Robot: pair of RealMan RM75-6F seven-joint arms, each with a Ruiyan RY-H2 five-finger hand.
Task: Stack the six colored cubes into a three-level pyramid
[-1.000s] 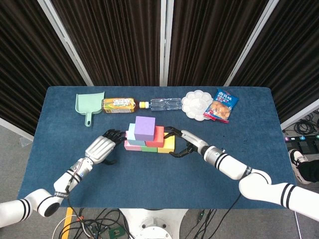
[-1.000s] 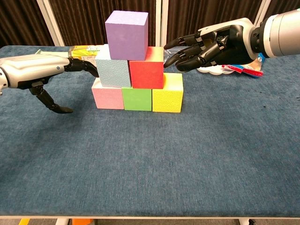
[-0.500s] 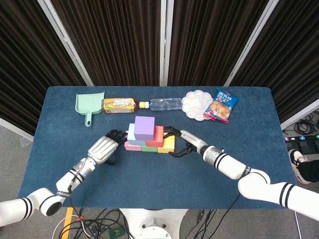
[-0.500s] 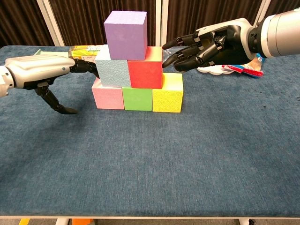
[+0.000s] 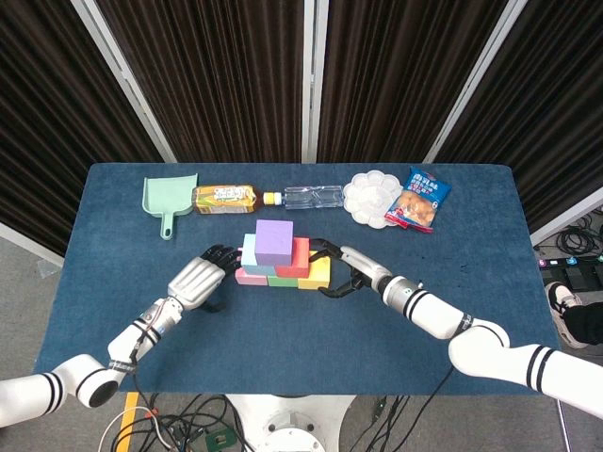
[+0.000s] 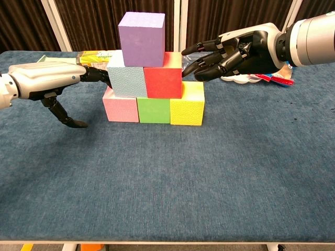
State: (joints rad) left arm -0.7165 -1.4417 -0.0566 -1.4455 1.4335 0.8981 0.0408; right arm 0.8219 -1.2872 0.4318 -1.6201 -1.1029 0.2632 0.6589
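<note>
The purple cube (image 6: 141, 32) had shifted slightly right; both hands, left (image 6: 44, 81) and right (image 6: 235, 49), flanked the stack empty, fingers apart, and should nudge gently.

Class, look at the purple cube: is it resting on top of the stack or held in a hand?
Resting on top. The purple cube sits across the light blue cube and red cube; neither hand touches it.

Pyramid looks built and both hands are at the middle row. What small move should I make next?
Probably ease both hands straight outward. All three levels stand: pink, green and yellow cubes below, light blue cube and red cube above, purple cube on top. The left hand and right hand hold nothing, fingertips at the middle row, so a sideways exit seems least likely to nudge it.
</note>
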